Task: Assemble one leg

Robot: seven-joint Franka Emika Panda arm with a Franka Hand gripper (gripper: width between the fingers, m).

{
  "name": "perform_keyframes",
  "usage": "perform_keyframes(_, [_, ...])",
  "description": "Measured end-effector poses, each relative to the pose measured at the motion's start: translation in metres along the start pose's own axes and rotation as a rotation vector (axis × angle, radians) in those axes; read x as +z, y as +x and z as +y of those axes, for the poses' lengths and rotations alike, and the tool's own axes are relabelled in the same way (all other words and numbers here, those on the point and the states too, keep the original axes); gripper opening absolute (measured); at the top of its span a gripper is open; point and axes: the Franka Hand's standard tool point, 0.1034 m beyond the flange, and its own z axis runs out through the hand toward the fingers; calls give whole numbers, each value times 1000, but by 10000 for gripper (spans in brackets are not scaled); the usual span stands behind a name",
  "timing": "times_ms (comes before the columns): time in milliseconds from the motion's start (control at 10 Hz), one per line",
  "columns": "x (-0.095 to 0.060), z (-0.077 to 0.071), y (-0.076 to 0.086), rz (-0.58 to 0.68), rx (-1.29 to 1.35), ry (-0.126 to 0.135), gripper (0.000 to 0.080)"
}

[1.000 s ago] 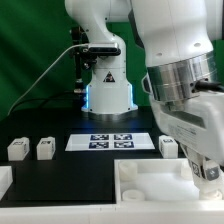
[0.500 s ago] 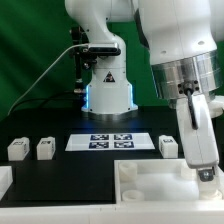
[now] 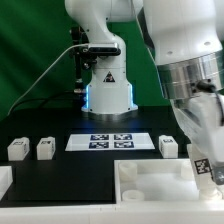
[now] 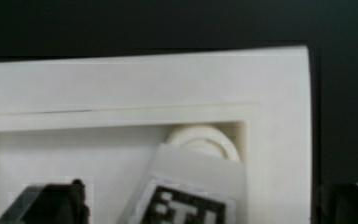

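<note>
My gripper is at the exterior view's right, over the large white panel. It is open around a leg, a small white block whose black-and-white tag faces the camera. In the wrist view the leg sits tilted between my dark fingers, just above a round socket near the panel's raised rim. I cannot tell whether the leg touches the panel. Three more legs lie on the black table: two at the left and one by my gripper.
The marker board lies flat in the middle of the table. The arm's base stands behind it. A white part shows at the left edge. A green curtain closes the back.
My wrist has turned and shifted slightly towards the exterior view's right. The leg's tag has come round into clearer view and sits a little higher than half a second ago.
</note>
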Motion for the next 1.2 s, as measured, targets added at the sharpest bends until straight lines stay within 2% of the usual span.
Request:
perform_keyframes(500, [0,0,2,2,-551,-1,649])
perform_keyframes(700, [-2,-1,10,14,-818,-7,649])
perform_keyframes(900, [-1,-1,7,42,-1102,-33,649])
perform_keyframes(1200, [0,0,8,40,-1122,-33,649])
